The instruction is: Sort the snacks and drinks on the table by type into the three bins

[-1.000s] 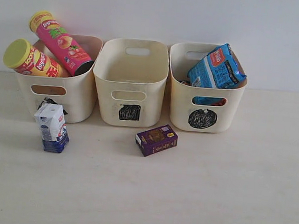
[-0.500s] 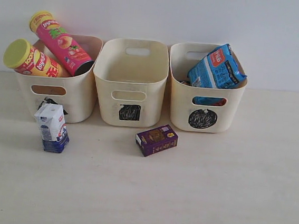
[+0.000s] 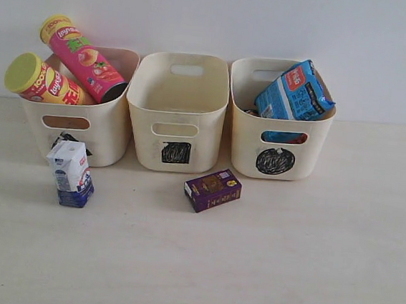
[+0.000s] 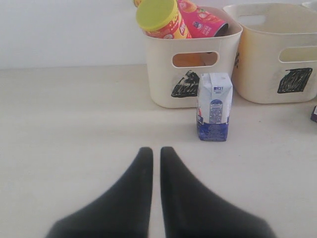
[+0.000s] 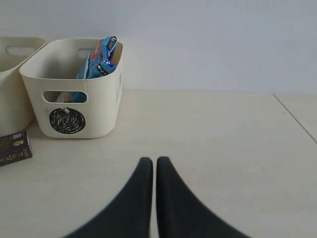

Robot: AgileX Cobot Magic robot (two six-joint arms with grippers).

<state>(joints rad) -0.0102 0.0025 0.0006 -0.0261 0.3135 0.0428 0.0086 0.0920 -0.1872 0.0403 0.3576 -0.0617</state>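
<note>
Three cream bins stand in a row. The left bin (image 3: 82,133) with the triangle holds the pink tube (image 3: 83,56) and the yellow-red tube (image 3: 40,82). The middle bin (image 3: 177,117), marked with a square, looks empty. The right bin (image 3: 279,141) with the circle holds the blue packet (image 3: 295,92); a bit of blue shows through its handle hole. The white carton (image 3: 70,174) stands upright before the left bin. The purple carton (image 3: 212,189) lies flat before the middle bin. My left gripper (image 4: 156,151) is shut, short of the white carton (image 4: 214,106). My right gripper (image 5: 149,161) is shut over bare table.
A white wall runs behind the bins. The pale table (image 3: 286,260) stretches wide in front of them. In the right wrist view a table edge or seam (image 5: 294,116) runs off to one side. Neither arm shows in the exterior view.
</note>
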